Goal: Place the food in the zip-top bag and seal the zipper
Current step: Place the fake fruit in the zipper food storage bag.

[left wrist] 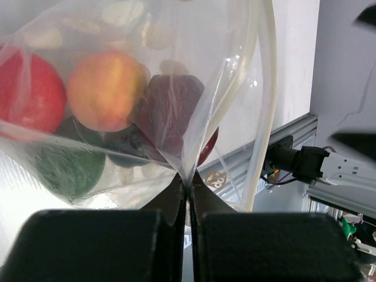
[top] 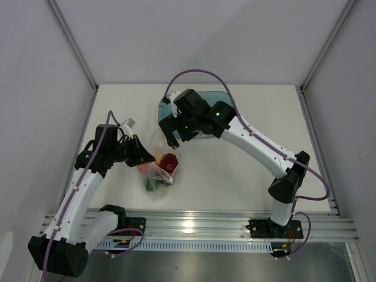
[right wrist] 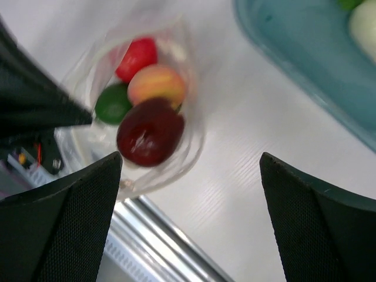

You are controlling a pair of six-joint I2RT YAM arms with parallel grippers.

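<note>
The clear zip-top bag [top: 160,176] lies on the white table left of centre, with several toy foods inside: a red one [right wrist: 136,57], a peach one [right wrist: 156,84], a green one [right wrist: 111,103] and a dark red one [right wrist: 150,131]. My left gripper [top: 143,154] is shut on the bag's plastic; its pinch [left wrist: 189,187] shows in the left wrist view with the bag [left wrist: 176,88] bulging above it. My right gripper [top: 171,130] is open and empty, hovering above and right of the bag. The zipper strip is not distinct.
The teal translucent tub [top: 207,136] sits at the back centre, mostly under my right arm; its corner [right wrist: 305,64] holds a white oblong food [right wrist: 364,26] and a green piece. The metal rail [top: 200,223] runs along the near table edge.
</note>
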